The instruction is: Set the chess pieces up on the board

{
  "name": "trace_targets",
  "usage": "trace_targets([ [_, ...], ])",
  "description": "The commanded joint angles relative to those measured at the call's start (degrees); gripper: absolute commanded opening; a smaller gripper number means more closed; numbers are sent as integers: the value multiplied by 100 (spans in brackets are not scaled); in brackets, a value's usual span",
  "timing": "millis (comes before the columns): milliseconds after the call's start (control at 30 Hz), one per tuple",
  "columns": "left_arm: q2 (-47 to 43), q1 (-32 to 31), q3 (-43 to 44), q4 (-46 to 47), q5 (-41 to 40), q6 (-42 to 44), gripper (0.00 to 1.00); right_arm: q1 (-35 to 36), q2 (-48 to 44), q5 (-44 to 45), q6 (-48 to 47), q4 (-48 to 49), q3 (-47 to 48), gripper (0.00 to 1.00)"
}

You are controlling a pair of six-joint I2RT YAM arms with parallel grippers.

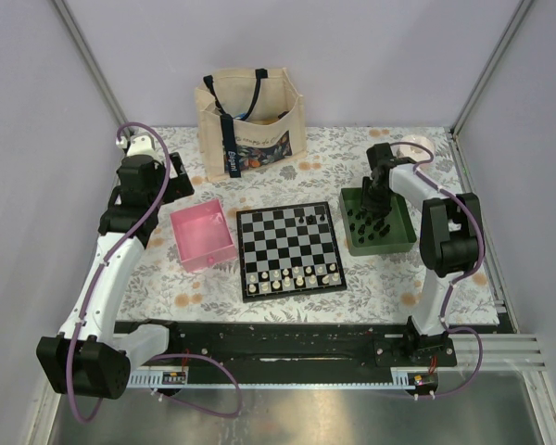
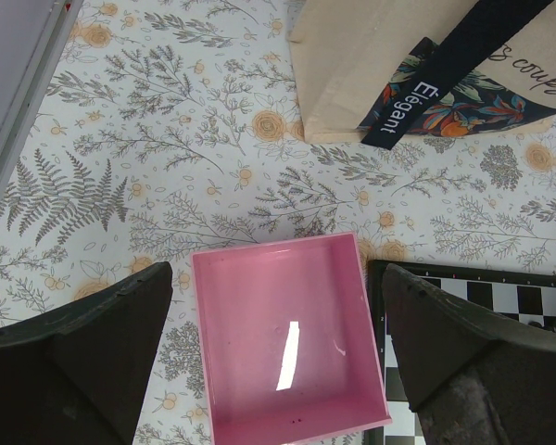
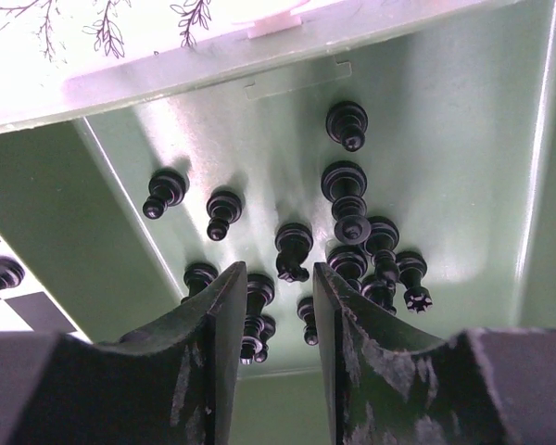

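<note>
Black chess pieces (image 3: 347, 199) are standing in the green tray (image 1: 398, 232) just right of the board (image 1: 290, 248) on the flowered table (image 1: 371, 297). The right end effector (image 3: 278, 273) is hovering over them, jaws parted, empty; the left end effector (image 2: 276, 269) is gaping above the pink tray (image 2: 259, 389). A tote bag (image 1: 250, 116) is standing behind.

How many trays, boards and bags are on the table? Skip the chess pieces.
Trays: 2, the pink tray and the green tray
Chessboard: 1
Tote bag: 1
Total: 4
</note>
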Motion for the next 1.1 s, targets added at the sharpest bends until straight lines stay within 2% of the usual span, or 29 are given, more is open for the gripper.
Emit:
trace_targets([
  [0,1,14,66,170,46,65,99,31,-392,84,-91,45,165,44],
  [200,10,14,75,178,55,56,99,31,-840,365,-83,62,112,46],
  [333,19,14,75,178,73,65,99,-13,-1034,865,49,98,-63,45],
  [633,1,23,66,178,64,65,99,-268,-1438,963,277,124,-450,45],
  [933,19,14,93,170,99,56,99,-382,-1808,541,427,133,-881,43],
  [1067,1,23,66,170,46,56,99,-382,-1799,-99,409,387,-890,42],
])
